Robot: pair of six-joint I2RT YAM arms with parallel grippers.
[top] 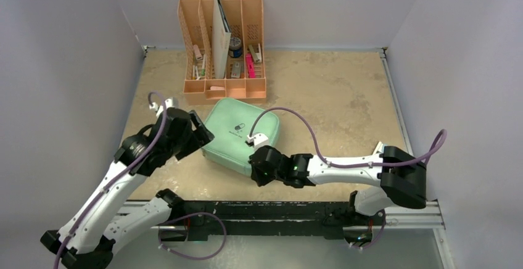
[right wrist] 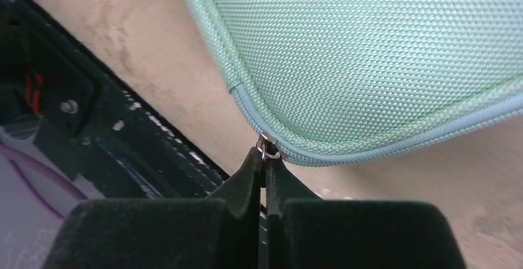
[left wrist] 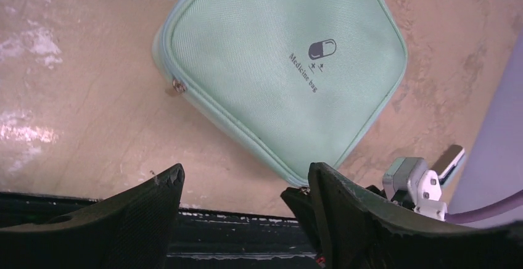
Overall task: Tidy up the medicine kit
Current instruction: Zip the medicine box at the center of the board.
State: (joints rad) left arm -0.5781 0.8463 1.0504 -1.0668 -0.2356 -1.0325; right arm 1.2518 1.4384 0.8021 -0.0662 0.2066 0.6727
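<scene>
The medicine kit point(top: 237, 130) point(left wrist: 277, 65) point(right wrist: 382, 53) is a mint-green zip case lying closed on the tan table, its pill logo point(left wrist: 322, 49) facing up. My right gripper point(top: 254, 171) point(right wrist: 265, 155) is at the case's near corner, shut on the small metal zipper pull point(right wrist: 267, 146). My left gripper point(top: 203, 132) point(left wrist: 247, 170) stands open just left of the case, with only table between its fingers. A second metal zipper pull point(left wrist: 179, 86) sits on the case's left edge.
A peach-orange slotted desk organizer point(top: 225, 47) holding small items and a booklet stands behind the case at the back wall. Grey walls enclose the table on three sides. A black rail point(top: 277, 210) runs along the near edge.
</scene>
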